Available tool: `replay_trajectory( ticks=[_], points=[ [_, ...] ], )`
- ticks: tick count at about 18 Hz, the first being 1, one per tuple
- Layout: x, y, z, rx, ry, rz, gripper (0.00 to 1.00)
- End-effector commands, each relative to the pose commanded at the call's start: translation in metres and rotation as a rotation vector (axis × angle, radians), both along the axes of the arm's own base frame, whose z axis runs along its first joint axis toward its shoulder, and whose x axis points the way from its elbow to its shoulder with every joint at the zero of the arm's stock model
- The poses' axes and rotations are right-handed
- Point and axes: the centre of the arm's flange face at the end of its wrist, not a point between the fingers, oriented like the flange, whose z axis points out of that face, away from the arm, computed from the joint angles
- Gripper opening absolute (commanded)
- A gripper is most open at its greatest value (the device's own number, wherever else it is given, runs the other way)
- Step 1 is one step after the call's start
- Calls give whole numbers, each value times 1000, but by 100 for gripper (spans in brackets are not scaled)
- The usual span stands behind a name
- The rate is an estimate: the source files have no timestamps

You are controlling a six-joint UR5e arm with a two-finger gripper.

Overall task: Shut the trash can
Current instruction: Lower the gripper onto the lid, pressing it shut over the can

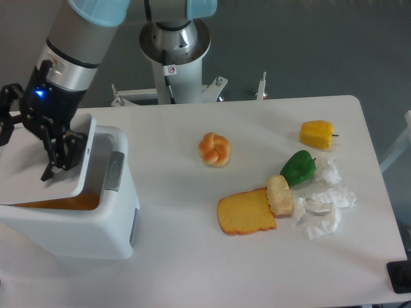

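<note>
The trash can [96, 228] is a big white boxy bin at the table's left, with a grey latch tab [115, 171] on its right rim. Its white lid [45, 183] is tilted down over most of the opening, with a gap left along the right and front. Something orange [64, 203] shows inside under the lid's front edge. My gripper [26, 151] rests on top of the lid with its black fingers [59, 151] spread open, holding nothing. The left finger is partly cut off by the frame edge.
On the table to the right lie a knotted bun [214, 149], a toast slice [245, 212], a bread piece [279, 194], a green pepper [298, 167], a yellow pepper [317, 133] and crumpled paper [324, 208]. The arm's base [174, 45] stands at the back.
</note>
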Motion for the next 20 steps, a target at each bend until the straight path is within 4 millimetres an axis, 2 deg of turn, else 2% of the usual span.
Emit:
replay_trajectory(
  ticks=[7,10,20],
  points=[
    [-5,-2,0,1,10,1,100],
    [-15,-7,-6,-8,6,19,100],
    [-12,-13,-11,-20,-2,20,100]
  ],
)
